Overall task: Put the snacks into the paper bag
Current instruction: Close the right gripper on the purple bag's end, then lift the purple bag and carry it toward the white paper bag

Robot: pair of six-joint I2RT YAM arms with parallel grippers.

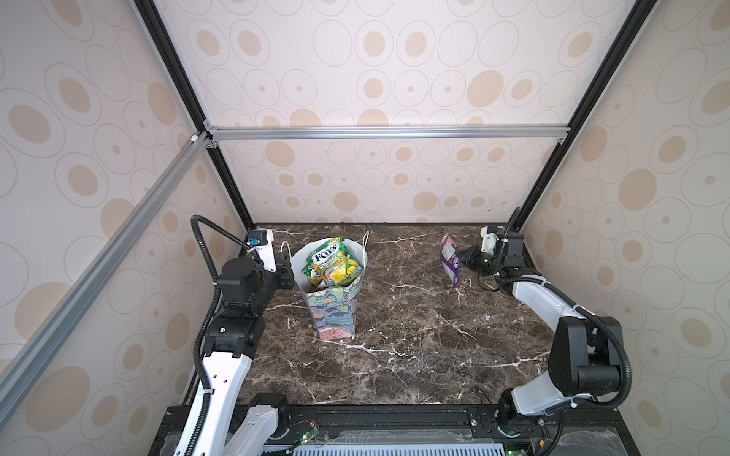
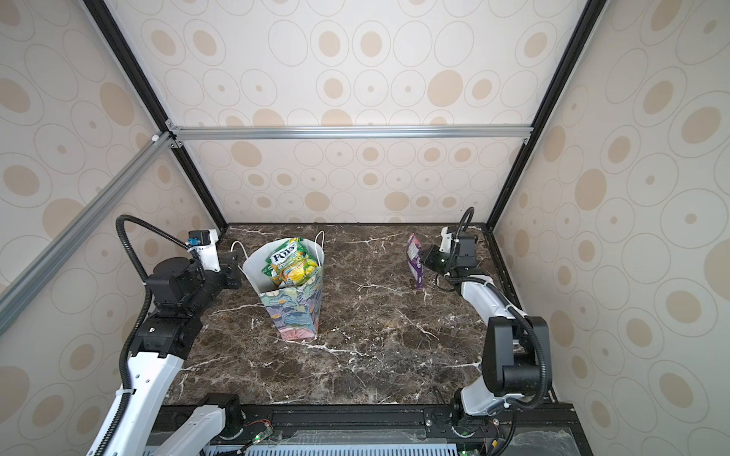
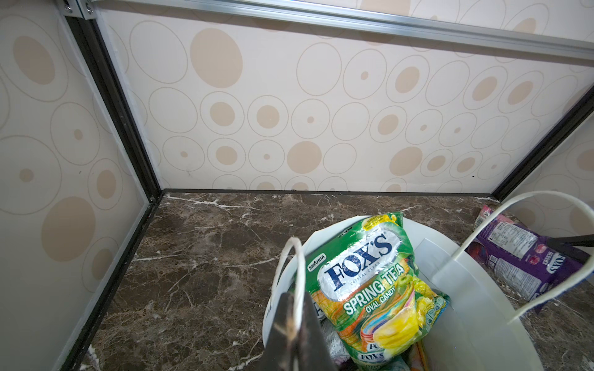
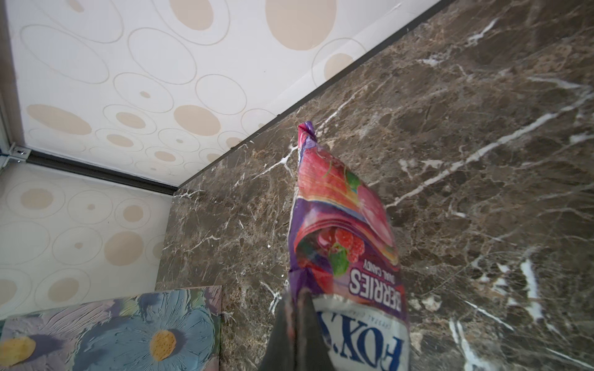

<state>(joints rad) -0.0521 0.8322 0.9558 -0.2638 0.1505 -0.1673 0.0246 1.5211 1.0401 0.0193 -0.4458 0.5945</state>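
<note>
Purple foil is clamped tight in the right gripper (image 1: 460, 258): its jaws are pinched shut on one edge of a purple packet (image 1: 450, 256) printed FOX'S and BERRIES, with pink and red fruit on its face in the right wrist view (image 4: 340, 231). The packet hangs edge-on over the far right of the dark marble table (image 1: 414, 335), well apart from the paper bag (image 1: 335, 312); whether its lower tip clears the marble cannot be told. The left gripper (image 3: 294, 308) is also clenched, nipping the bag's white rim where a white cord handle (image 3: 297, 273) loops up between its fingers. The bag stands upright on the far left of the table, mouth open, pastel floral print outside and white inside. A green packet (image 3: 369, 282) marked FOX'S SPRING TEA pokes out of it, with other packets partly hidden beneath. The right arm reaches along the right wall, elbow raised and wrist turned toward the middle. The left arm rises from the front left, folded at the elbow, with its wrist level and pointing at the bag.
</note>
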